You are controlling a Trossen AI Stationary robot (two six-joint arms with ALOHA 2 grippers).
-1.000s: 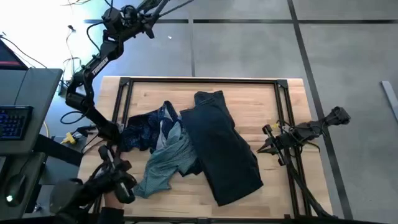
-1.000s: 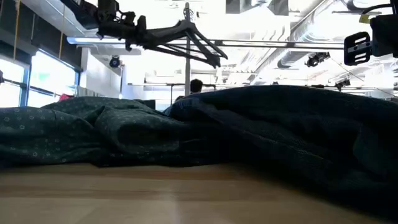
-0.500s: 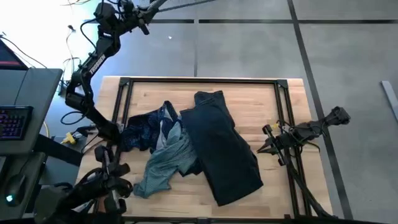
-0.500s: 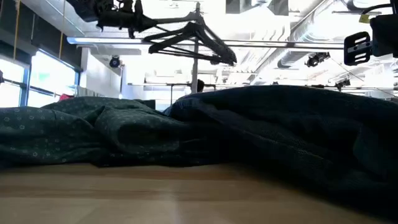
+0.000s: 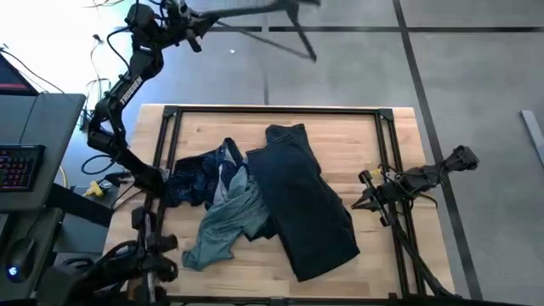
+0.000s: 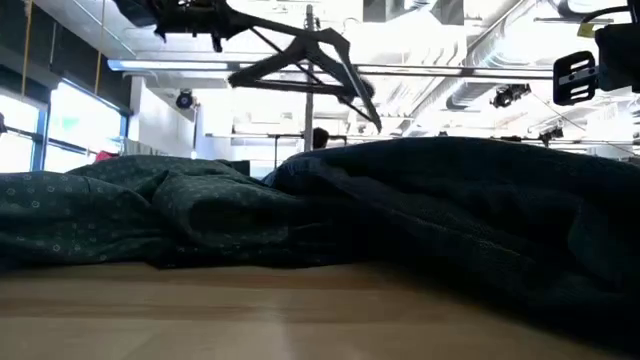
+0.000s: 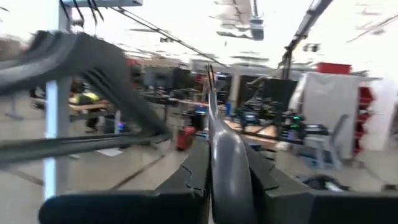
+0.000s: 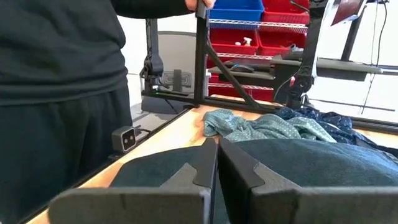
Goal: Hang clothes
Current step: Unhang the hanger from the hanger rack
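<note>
Three clothes lie heaped on the table: black trousers (image 5: pixel 306 208), a navy dotted shirt (image 5: pixel 197 177) and a teal shirt (image 5: pixel 219 228) between them. My left gripper (image 5: pixel 185 19) is raised high beyond the table's far left corner, shut on a thin dark hanger (image 5: pixel 280 25) that reaches out toward the right. The low view shows the hanger (image 6: pixel 300 62) high over the clothes. My right gripper (image 5: pixel 364 198) is shut, low at the table's right side, beside the trousers' edge (image 8: pixel 298 165). My left gripper pinches a grey bar of the hanger (image 7: pixel 227 165) between its two fingers, and the bar runs forward along them. Which part of the hanger this is, I cannot tell. The hanger is lifted clear, high above the table, with its triangle (image 6: pixel 305 70) tilted.
A black metal frame (image 5: pixel 272 110) runs round the table's far and side edges. A person in black (image 8: pixel 56 74) stands at the near left corner (image 5: pixel 127 263), one hand on a frame post (image 8: pixel 200 50). A desk with a keyboard (image 5: pixel 17 166) is to the left.
My left gripper has gone slightly farther and higher and has turned, swinging the hanger out toward the right. The hanger stays in its hold. The person's hand at the near left corner has drawn back from the teal shirt. My right arm and the clothes have kept still.
</note>
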